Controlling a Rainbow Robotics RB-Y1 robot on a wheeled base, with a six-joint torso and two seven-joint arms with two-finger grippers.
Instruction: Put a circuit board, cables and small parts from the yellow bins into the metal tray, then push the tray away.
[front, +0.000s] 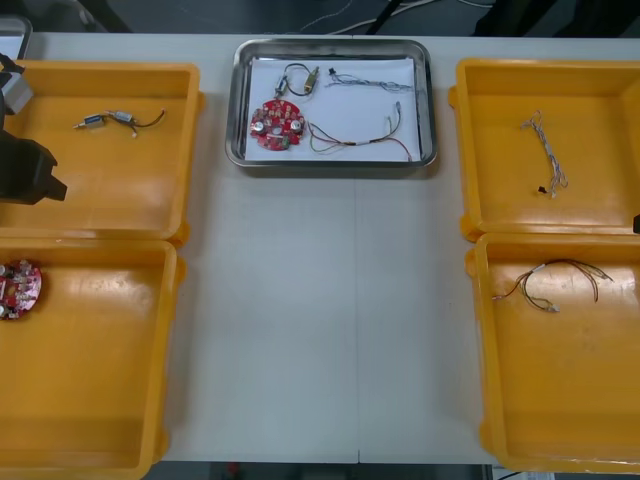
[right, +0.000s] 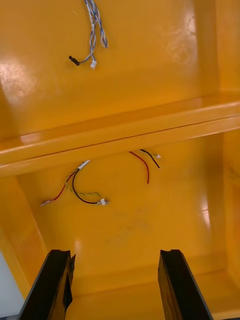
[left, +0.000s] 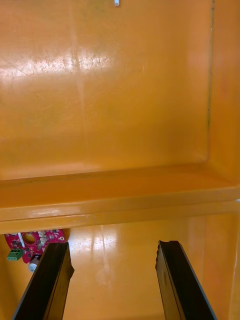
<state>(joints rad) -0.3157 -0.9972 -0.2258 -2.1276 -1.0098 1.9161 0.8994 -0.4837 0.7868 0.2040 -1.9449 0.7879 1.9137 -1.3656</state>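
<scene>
- Metal tray (front: 432, 100) sits at the table's far middle, white inside.
- In it lies a red circuit board (front: 275, 124), with a red and yellow cable (front: 360, 141) just beside it. A small metal part (front: 297, 80) and a blue and white cable (front: 365, 79) lie farther back.
- Left gripper (left: 112, 246) hangs over the left bins (front: 90, 400), jaws apart and empty. A second circuit board (left: 32, 243) lies just beside one finger.
- Right gripper (right: 115, 252) hovers over the near right bin (front: 560, 400), jaws wide with nothing between them. A loose cable bundle (right: 80, 187) lies ahead.

A wide strip of table (front: 330, 330) lies open between the left bins (front: 90, 385) and the right bins (front: 570, 395), from the near edge to the tray (front: 330, 161). The tray stands in the far gap, with little room on each side.
</scene>
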